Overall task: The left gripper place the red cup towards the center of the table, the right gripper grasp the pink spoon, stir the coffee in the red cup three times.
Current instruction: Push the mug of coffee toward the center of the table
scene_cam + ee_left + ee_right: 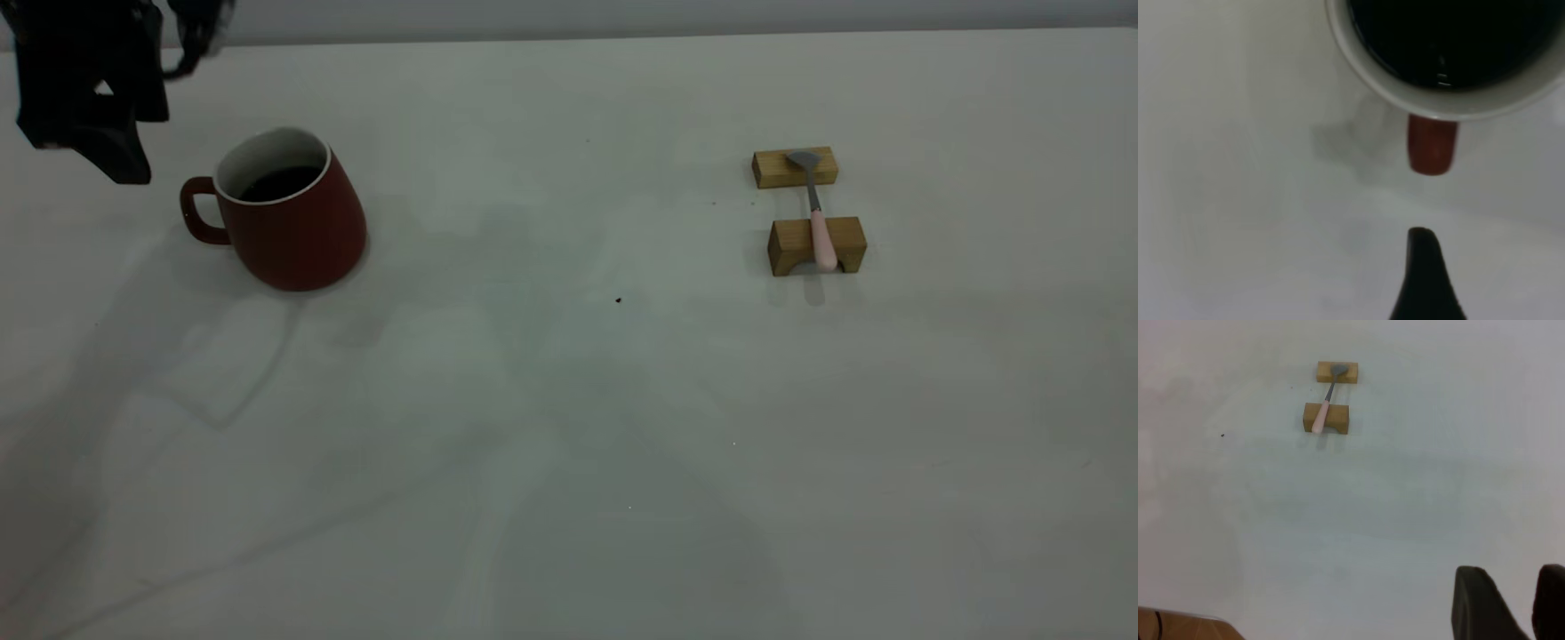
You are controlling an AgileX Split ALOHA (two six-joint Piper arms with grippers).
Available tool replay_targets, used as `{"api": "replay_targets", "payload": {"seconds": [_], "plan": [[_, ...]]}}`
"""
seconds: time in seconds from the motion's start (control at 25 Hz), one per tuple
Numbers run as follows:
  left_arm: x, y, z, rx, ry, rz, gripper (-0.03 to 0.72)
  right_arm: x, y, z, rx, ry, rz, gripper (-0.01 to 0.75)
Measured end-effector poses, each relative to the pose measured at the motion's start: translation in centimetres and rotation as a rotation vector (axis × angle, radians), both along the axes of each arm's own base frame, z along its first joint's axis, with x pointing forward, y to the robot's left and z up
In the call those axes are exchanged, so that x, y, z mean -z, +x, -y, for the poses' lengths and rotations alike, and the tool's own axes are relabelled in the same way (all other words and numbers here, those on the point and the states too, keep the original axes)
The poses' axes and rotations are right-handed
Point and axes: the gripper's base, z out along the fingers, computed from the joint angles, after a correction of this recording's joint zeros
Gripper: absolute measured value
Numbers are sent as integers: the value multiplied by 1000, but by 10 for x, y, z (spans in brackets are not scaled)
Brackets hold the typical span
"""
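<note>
Here, the left gripper (116,147) hangs over the far left of the counter (569,400), just beside the red cup (289,218) on its handle side and not touching it. From my exterior view the arm is a dark mass cut off by the top left corner. In the left wrist view only one black finger tip (1426,277) shows, pointing at the cup's handle (1432,145) with bare counter between. These fingers are spread wide; nothing is held in them.

The cup stands upright on its wide base, handle turned toward the left gripper. Coffee (280,182) sits dark and flat inside the white rim; the wrist view crops most of the rim.

The right gripper (1515,603) shows only in its own wrist view, as two dark finger tips with a narrow gap, empty, cut off by the frame edge. I see it nowhere in the exterior view.

The pink spoon (816,213) lies well apart from both grippers, on the right side of the counter. It bridges two wooden blocks: grey bowl on the far block (794,168), pink handle across the near block (816,245). Its long axis runs front to back, with the handle toward the near edge.
</note>
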Motion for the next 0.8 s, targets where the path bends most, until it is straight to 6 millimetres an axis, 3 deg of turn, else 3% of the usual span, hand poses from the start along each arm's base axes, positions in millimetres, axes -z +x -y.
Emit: {"api": "replay_targets", "payload": {"seconds": [0.44, 0.8], "plan": [[42, 7, 1, 44, 0, 14, 595, 0, 0, 0, 0, 0, 0, 241], [56, 10, 14, 79, -13, 39, 582, 0, 0, 0, 0, 0, -1, 241]]}}
